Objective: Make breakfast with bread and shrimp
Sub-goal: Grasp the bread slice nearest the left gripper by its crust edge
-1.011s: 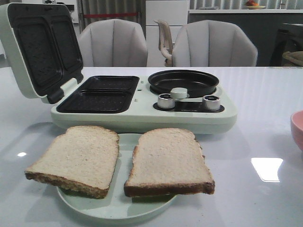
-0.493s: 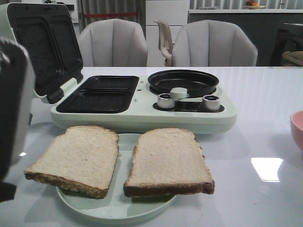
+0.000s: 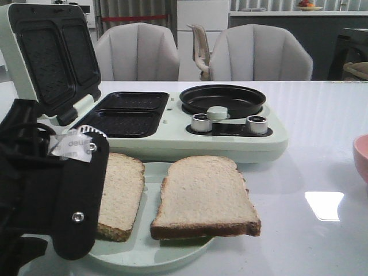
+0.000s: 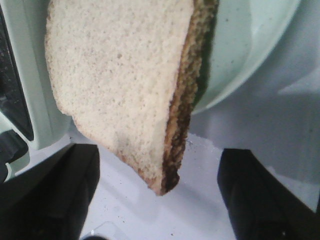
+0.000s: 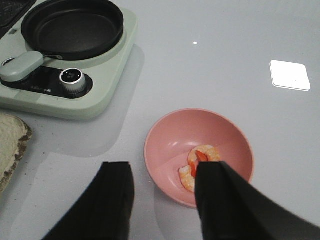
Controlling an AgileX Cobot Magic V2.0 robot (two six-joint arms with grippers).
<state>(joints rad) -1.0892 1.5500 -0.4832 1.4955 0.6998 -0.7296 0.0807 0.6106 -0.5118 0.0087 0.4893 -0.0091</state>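
Note:
Two slices of bread lie side by side on a pale green plate (image 3: 152,253): the left slice (image 3: 121,190) and the right slice (image 3: 204,195). My left arm (image 3: 57,195) covers the left slice's left part. In the left wrist view that slice (image 4: 120,75) has a crusty corner hanging over the plate's rim (image 4: 240,55). My left gripper (image 4: 157,200) is open, with that corner between its fingers and touching neither. The shrimp (image 5: 188,176) lies in a pink bowl (image 5: 165,150). My right gripper (image 5: 165,200) hangs open above the bowl's near side, one finger hiding part of the shrimp.
A pale green breakfast maker (image 3: 172,144) stands behind the plate with its lid up, two dark grill wells (image 3: 118,123) and a round black pan (image 3: 223,99). The pink bowl (image 3: 362,155) shows at the right edge. Two chairs stand beyond the table.
My left arm has come in from the left and now stands over the left slice's left side. The bread, plate and breakfast maker have not moved.

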